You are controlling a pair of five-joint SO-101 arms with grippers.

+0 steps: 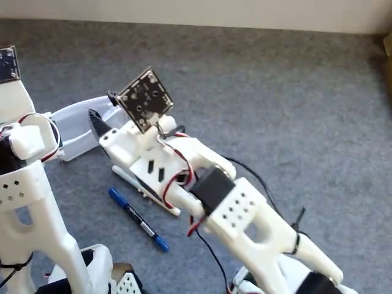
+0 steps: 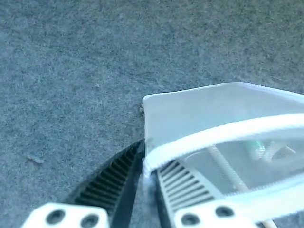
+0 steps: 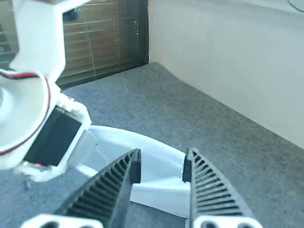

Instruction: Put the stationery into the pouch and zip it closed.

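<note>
A translucent white pouch is held above the grey carpet at the left. My left gripper is shut on the pouch's zipper rim, holding the mouth open. Through it I see a thin white stick and a green-tipped item. My right gripper hangs open just above the pouch, nothing between its fingers; in the high view its dark finger is over the pouch's mouth. A blue pen lies on the carpet beside a white pen, which is partly under the right arm.
The left arm's white body stands at the left edge, close to the pouch. The right arm crosses from the lower right. A wall and a slatted panel lie beyond the carpet.
</note>
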